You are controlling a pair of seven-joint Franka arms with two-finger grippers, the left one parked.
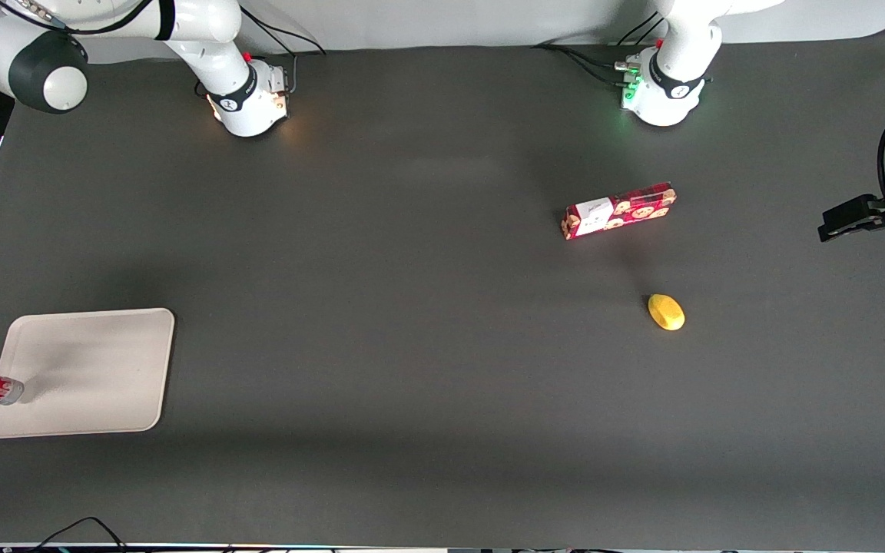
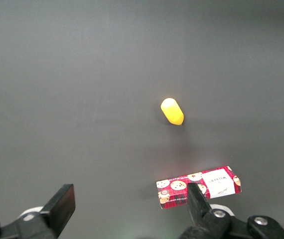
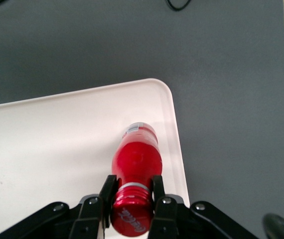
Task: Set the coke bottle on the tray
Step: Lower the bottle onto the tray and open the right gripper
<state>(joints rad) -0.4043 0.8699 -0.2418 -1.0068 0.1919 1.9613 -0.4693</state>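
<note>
- While the gripper (image 3: 132, 199) has its 2 fingers clamped on the neck of the coke bottle (image 3: 136, 162), the bottle stands over the tray (image 3: 57, 149), close to its rim.
- Whether the base touches the tray, I cannot tell.
- Placing looks nearly done.
- Next move, likely: settle the base flat, then part the fingers and lift straight up.

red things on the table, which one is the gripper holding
The coke bottle, held at its neck by the gripper above the tray. The red cookie box lies untouched toward the parked arm's end.
</note>
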